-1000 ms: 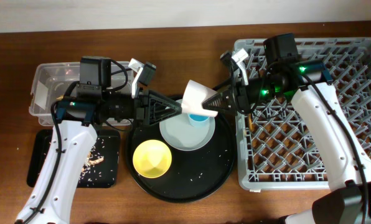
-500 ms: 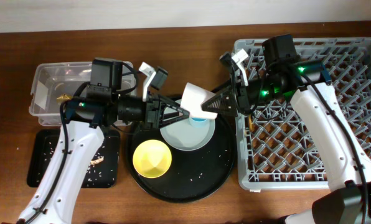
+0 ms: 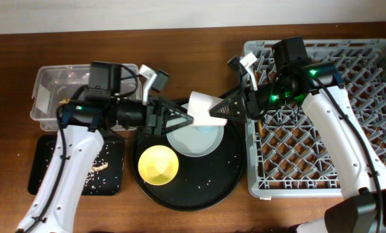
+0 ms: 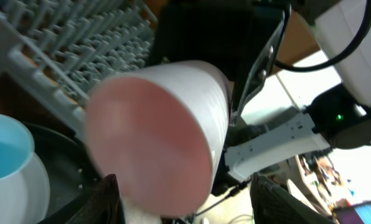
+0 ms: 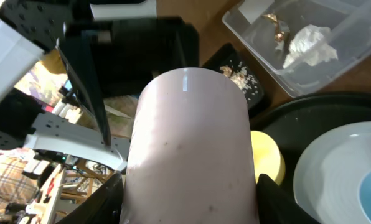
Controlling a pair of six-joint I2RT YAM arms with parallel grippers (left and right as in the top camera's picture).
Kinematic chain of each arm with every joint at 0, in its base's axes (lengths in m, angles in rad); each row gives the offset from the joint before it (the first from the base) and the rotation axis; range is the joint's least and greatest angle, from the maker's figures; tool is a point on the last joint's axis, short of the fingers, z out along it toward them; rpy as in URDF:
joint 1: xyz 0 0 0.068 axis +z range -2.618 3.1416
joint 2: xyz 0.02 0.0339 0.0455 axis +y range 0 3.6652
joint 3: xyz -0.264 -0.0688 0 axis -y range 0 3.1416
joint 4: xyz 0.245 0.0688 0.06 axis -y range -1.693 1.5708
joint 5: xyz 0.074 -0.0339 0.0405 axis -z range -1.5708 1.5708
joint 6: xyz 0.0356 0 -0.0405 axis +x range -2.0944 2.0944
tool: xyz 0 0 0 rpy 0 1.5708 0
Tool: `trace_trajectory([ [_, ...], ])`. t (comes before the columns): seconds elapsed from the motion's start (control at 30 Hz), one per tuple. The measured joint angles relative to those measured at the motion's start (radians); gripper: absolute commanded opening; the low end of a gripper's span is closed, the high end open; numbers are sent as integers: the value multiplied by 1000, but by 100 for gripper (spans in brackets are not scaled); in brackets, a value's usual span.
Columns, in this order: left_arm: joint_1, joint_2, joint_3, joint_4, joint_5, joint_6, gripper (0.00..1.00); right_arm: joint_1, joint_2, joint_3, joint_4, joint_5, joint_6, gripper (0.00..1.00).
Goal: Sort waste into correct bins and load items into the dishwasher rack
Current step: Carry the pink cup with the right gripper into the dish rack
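Holding the pink cup point(image 3: 204, 108) in mid-air above the plate point(image 3: 193, 141).
Right gripper point(image 3: 220, 111) jaws clamp its wall; left gripper point(image 3: 188, 117) jaws stand wide around its mouth. Cup axis runs arm to arm; the dishwasher rack point(image 3: 374, 77) lies rightward, nearer the right arm.

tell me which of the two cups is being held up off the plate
The pink cup, tipped on its side in the right gripper above the round black tray. The blue cup sits upright on the pale-blue plate, ungripped.
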Motion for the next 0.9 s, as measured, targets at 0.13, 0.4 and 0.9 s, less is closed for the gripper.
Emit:
trace_trajectory([
  [0.13, 124, 0, 0, 3, 1, 0, 72, -21, 0, 0, 19, 111, 51, 42],
  [0.4, 143, 0, 0, 0, -48, 0, 99, -226, 0, 0, 166, 906, 529, 42],
  [0.9, 143, 0, 0, -34, -460, 0, 99, -260, 192, 0, 301, 1154, 555, 57],
])
